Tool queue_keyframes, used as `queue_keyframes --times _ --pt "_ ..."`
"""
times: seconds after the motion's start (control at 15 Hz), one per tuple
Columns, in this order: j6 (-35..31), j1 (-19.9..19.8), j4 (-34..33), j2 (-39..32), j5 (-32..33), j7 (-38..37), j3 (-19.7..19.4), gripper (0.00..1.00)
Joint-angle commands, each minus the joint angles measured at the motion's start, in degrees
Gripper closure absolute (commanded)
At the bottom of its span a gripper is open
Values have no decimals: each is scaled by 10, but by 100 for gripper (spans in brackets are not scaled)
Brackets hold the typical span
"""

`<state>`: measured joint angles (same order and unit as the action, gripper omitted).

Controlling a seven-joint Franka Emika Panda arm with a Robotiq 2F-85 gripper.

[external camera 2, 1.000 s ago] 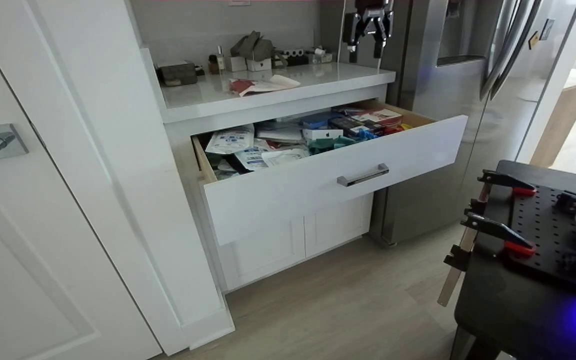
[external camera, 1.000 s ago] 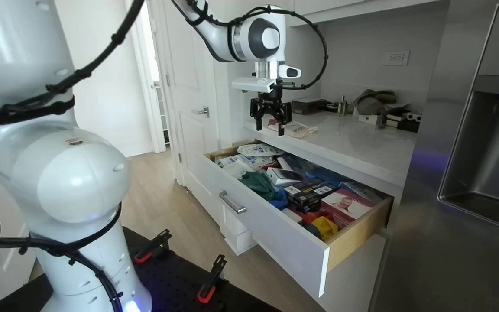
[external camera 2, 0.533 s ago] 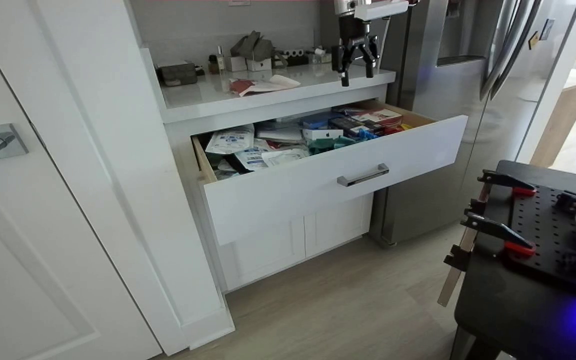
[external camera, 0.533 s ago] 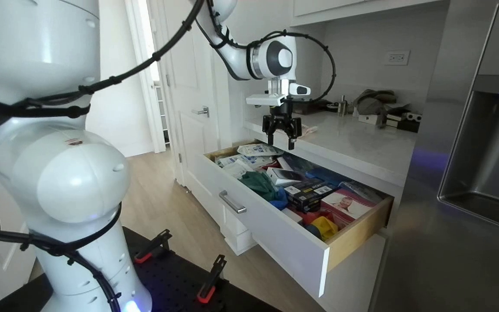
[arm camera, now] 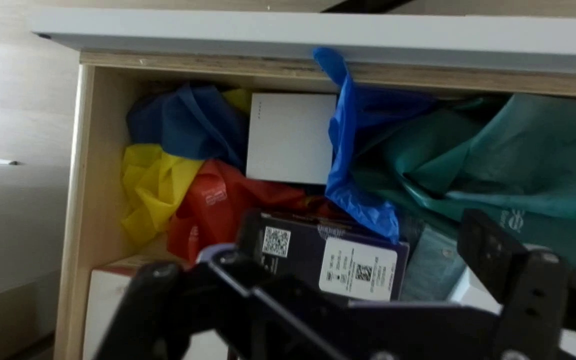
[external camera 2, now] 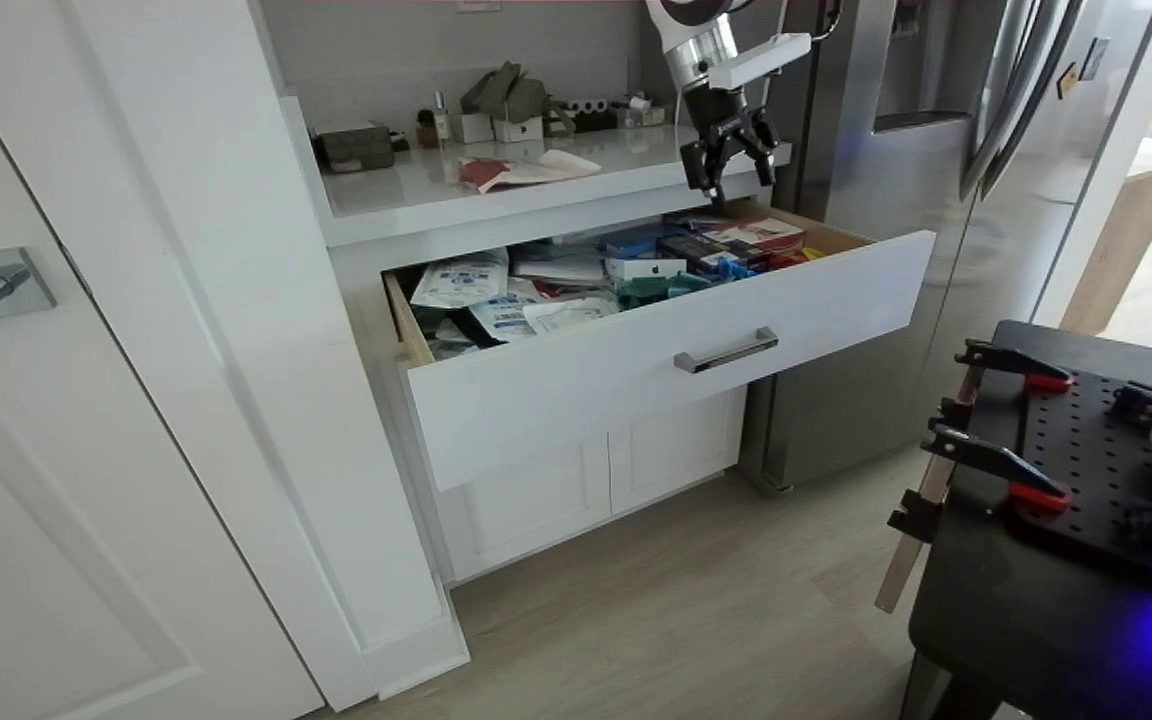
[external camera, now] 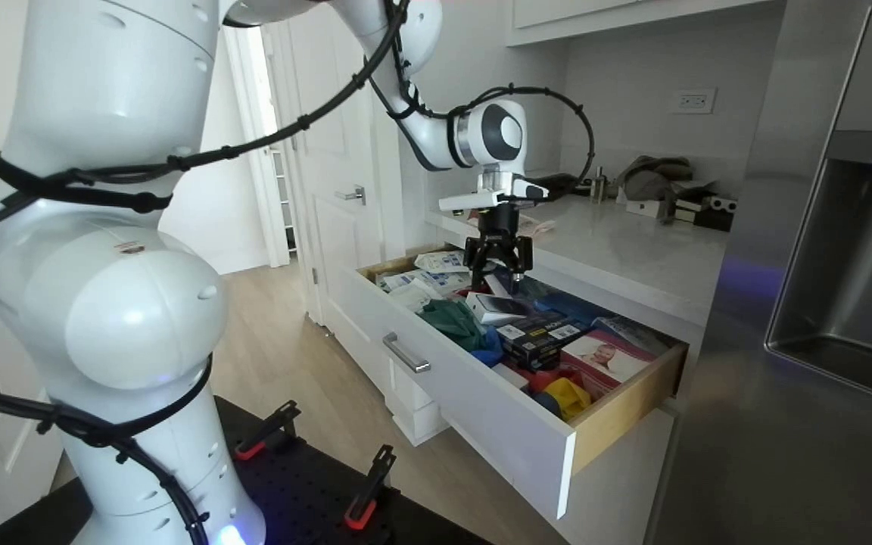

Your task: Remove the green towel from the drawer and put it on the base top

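- White cabinetry [external camera 2: 526, 490] and a steel fridge [external camera: 716, 454] frame the action; beneath the pale bench [external camera: 618, 242], presumably the "base top" meant, the drawer [external camera: 481, 409] stands pulled out, surely for reach from above.
- Look at the tool [external camera: 496, 284]: over the drawer's rear part, aimed mostly downward, fingers [arm camera: 490, 255] spread wide with nothing between them, a stance that suggests a grasp being lined up.
- Our green towel [arm camera: 528, 155] (rather smooth and sheeny for a towel, mind you) lies crumpled inside, close to the drawer's front and apart from the tool.
- Why there? It seems tucked into the room that the dark box [external camera: 538, 342] and the white box [arm camera: 290, 137] leave, and the blue strip [arm camera: 343, 130], poking up against the drawer's front, looks stuffed in the same way.
- Now its line: the green towel's long axis runs along the drawer's front. One end sits by the blue strip, the other just beside a white packet [external camera 2: 571, 313] in both exterior views; with creases like these, no clear leading end shows.
- Next call, on my reading: shift toward the front, pinch a raised fold, and lift with care, since the blue strip might drag along.
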<state>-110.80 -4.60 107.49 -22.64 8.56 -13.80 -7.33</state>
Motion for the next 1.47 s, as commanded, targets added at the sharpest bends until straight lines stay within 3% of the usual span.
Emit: queue_keyframes --times 0.0,0.67,1.07,1.4 --pt "56 4 -20 -28 7 13 -1 0" --pt "69 6 -25 -66 4 33 2 0" --pt "-7 6 -2 -55 -26 41 22 0" --pt "-115 4 30 -59 -56 46 33 0"
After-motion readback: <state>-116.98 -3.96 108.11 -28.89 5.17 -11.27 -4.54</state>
